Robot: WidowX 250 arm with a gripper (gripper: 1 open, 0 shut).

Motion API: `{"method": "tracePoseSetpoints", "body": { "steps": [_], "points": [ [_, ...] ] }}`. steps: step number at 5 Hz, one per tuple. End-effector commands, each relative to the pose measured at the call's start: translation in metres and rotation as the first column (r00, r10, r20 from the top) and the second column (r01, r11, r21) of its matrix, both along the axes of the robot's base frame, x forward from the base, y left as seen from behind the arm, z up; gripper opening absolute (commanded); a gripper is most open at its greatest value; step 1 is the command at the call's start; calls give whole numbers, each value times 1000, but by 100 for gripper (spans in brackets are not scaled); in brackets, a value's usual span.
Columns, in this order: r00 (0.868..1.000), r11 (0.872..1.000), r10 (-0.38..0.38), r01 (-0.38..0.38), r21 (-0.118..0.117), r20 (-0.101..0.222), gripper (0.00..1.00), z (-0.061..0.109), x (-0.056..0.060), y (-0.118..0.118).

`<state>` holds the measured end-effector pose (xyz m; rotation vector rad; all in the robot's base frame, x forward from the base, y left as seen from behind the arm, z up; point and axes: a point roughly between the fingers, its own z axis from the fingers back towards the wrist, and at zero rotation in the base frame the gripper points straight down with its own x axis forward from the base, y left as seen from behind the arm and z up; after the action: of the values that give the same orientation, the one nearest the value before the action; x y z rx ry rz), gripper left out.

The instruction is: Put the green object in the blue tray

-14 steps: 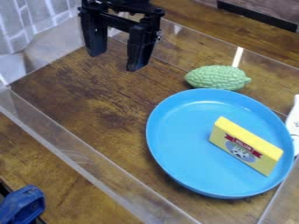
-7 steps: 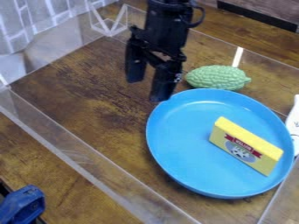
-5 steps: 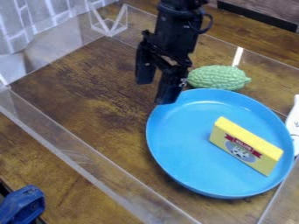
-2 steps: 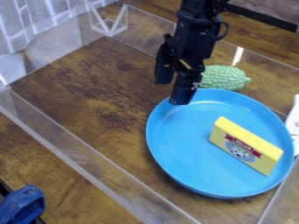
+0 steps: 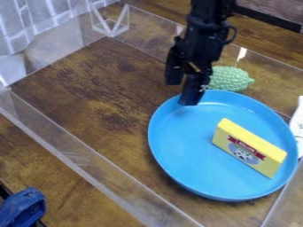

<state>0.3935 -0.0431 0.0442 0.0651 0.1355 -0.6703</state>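
Note:
The green object [image 5: 232,78] is a small pale-green knobbly oval lying on the wooden table just behind the blue tray [image 5: 196,146]. The tray is a large round blue plate with a low rim, and a yellow labelled block [image 5: 250,147] lies in its right half. My black gripper [image 5: 183,82] hangs just left of the green object, over the tray's back rim. Its fingers point down and stand apart, open, with nothing between them. The gripper's body covers the left end of the green object.
A clear plastic wall [image 5: 71,146] runs along the table's front and left edges. A white object [image 5: 297,115] sits at the right edge beside the tray. A blue thing [image 5: 19,209] lies below the table at the bottom left. A wire frame [image 5: 112,19] stands at the back left.
The gripper has travelled from the back left of the table rightward and forward, arriving next to the green object. The green object, tray and yellow block have stayed put.

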Motion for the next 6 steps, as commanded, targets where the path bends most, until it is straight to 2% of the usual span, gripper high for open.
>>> {"method": "tracePoseSetpoints", "body": {
  "steps": [1, 3, 6],
  "points": [
    [994, 999, -33, 34, -3, 104, 100, 23, 20, -11],
    [989, 999, -40, 40, 4, 140, 100, 14, 36, -20],
    [987, 999, -46, 44, 19, 153, 100, 1, 49, -25]
  ]
}}
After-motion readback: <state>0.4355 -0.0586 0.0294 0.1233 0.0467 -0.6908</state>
